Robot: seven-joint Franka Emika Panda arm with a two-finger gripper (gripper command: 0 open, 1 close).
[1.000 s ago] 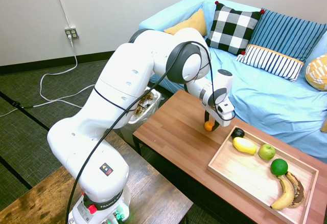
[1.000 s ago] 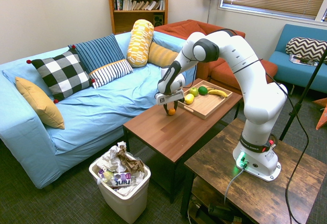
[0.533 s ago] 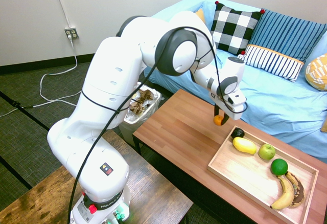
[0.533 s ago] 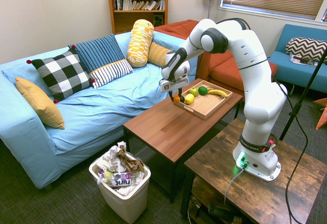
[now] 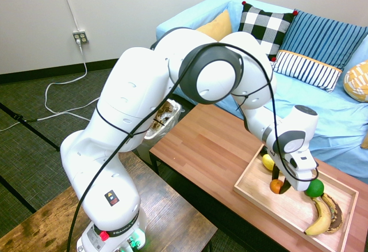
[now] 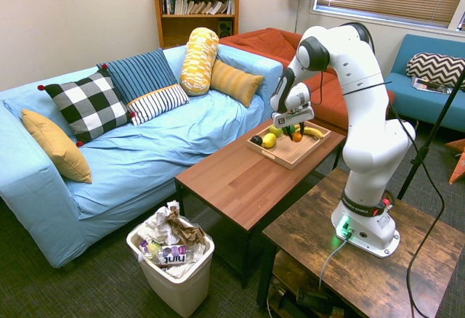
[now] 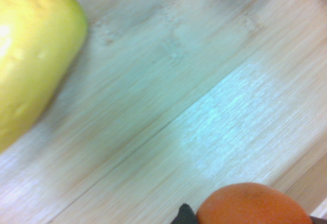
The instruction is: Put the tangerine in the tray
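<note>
The tangerine (image 5: 276, 186), small and bright orange, is pinched in my gripper (image 5: 280, 187), which is shut on it. It hangs low over the middle of the tray (image 5: 265, 205), a shallow pale-wood rectangle on the right end of the brown table. From the other side the tangerine (image 6: 296, 136) and gripper (image 6: 294, 135) sit above the tray (image 6: 288, 155) among the other fruit. In the wrist view the tangerine (image 7: 250, 206) shows at the bottom edge over the tray's pale wood (image 7: 179, 111).
The tray holds an oblong yellow fruit (image 5: 267, 161), a dark-green round fruit (image 5: 315, 188), two bananas (image 5: 322, 220) and a green apple (image 6: 276, 131). The reddish-brown tabletop (image 5: 201, 142) lies left of the tray. A blue sofa (image 5: 322, 108) stands behind and a waste bin (image 6: 171, 260) beside the table.
The gripper closed on the tangerine on the tabletop, lifted it, and carried it right to a spot over the tray.
</note>
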